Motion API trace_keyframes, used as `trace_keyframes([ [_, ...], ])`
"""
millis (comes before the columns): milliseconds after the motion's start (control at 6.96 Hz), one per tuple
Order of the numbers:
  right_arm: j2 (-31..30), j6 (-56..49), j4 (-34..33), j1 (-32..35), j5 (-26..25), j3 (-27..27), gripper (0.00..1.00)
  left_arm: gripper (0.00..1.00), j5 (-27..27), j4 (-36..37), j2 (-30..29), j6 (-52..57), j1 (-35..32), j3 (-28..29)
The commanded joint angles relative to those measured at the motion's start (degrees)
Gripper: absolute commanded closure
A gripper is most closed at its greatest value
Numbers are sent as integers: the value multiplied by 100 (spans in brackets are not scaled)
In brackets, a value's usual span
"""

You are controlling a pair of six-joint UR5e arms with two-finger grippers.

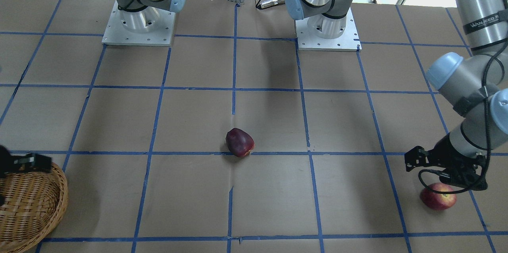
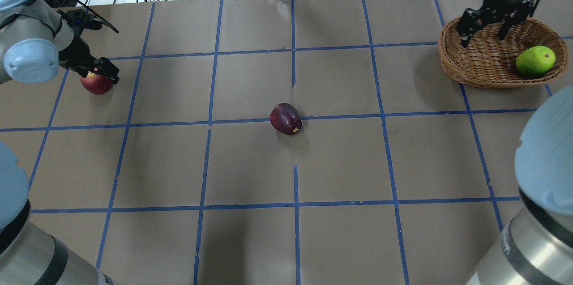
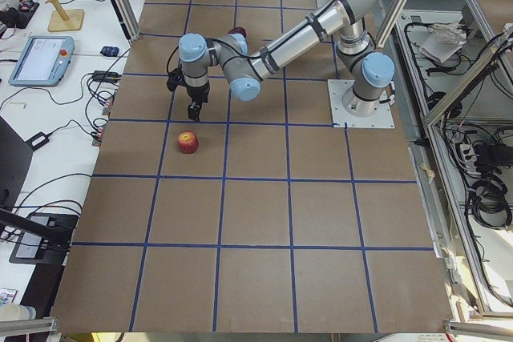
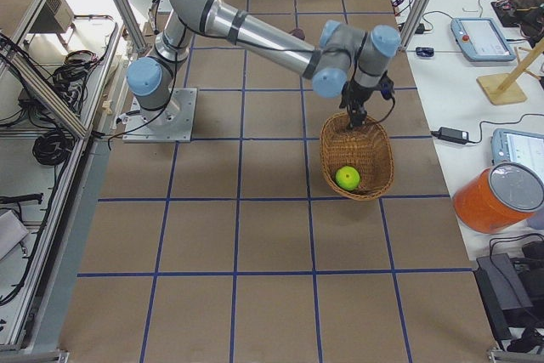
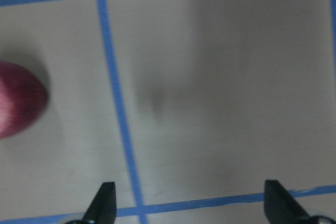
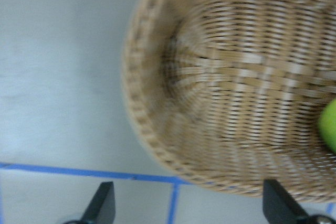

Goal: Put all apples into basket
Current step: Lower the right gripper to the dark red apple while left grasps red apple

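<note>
1. The green apple (image 2: 535, 60) lay in the basket (image 2: 447, 59), and my right gripper (image 2: 485, 30) hung spread and empty above it.
2. My left gripper (image 2: 100, 70), jaws apart and holding nothing, hovered just beside the red apple (image 2: 96, 83) on the surface.
3. Next, I judged, it had to centre over that apple, descend and close. The maroon apple (image 2: 285, 118) sat mid-surface.

Silver tubular arms (image 1: 476, 2), pale-blue joint caps (image 1: 443, 68), black cable (image 1: 487, 126), square bolted base plates (image 1: 117, 38).
</note>
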Motion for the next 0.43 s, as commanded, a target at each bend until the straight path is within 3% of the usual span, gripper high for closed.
trace_keyframes([
  [0,-202,964,372,1351,706,78,0,0,16,133,-649,338,180,575],
  [287,-167,991,355,2107,1191,166,0,0,25,133,-844,348,224,683],
])
